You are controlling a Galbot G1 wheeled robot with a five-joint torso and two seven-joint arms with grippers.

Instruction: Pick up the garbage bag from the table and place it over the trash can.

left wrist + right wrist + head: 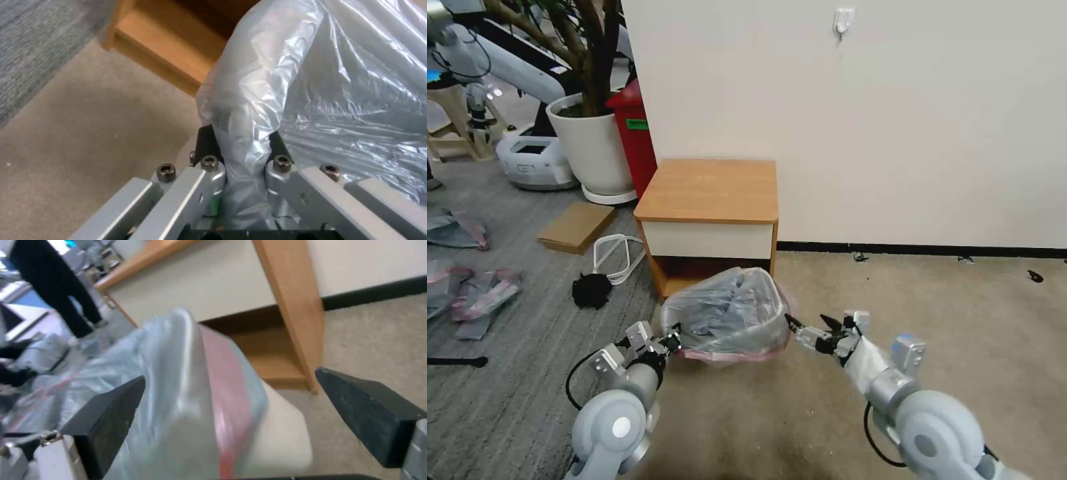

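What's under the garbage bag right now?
The garbage bag drapes over the trash can; one cream corner shows, the rest is covered. Left claw pinches the bag; right claw is open.

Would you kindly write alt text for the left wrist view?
The left pincer is shut on a fold of the grey garbage bag, beside the table on beige carpet.

Both arms reaching forward and low — left gripper (240,146) clamped, right gripper (231,413) spread wide
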